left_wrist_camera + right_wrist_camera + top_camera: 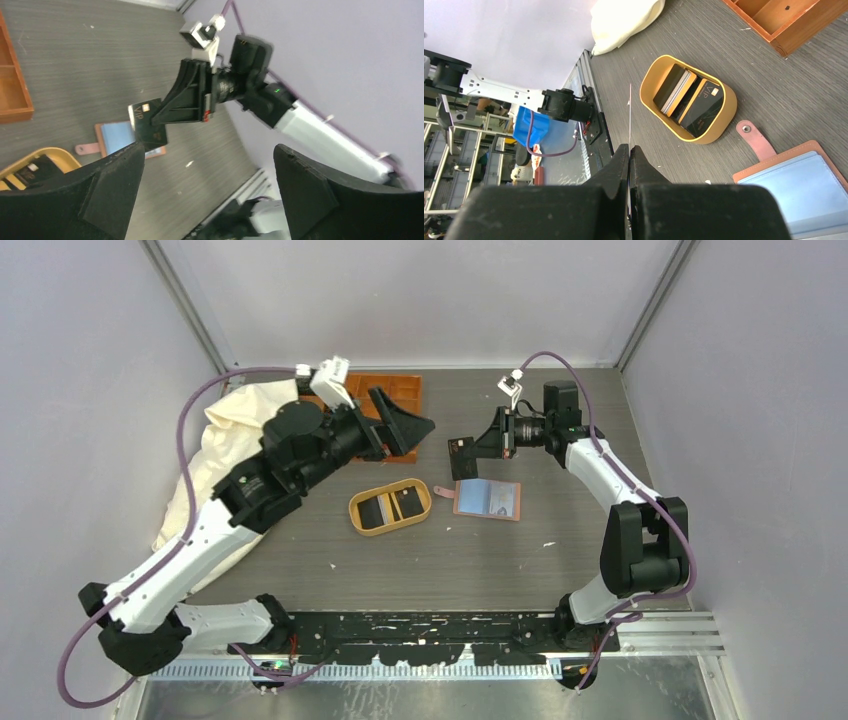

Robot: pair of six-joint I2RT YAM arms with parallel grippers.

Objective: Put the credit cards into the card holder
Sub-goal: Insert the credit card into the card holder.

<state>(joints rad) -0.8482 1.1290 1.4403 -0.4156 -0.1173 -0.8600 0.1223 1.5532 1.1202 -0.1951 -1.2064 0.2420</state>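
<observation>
My right gripper (468, 444) is shut on a black credit card (462, 457) and holds it in the air just above the open card holder (488, 499). The right wrist view shows that card edge-on as a thin line (630, 115) running out from the closed right gripper (630, 148). The reddish-brown card holder (794, 185) lies flat with its pale blue lining up and its snap tab out to the left. More black credit cards (701, 107) lie in the oval wooden tray (368, 525). My left gripper (414, 430) hangs open and empty, left of the held card (147, 125).
An orange compartment box (398, 388) stands at the back behind the left gripper. A cream cloth bag (225, 455) lies along the left side under the left arm. Grey walls close in the table on three sides.
</observation>
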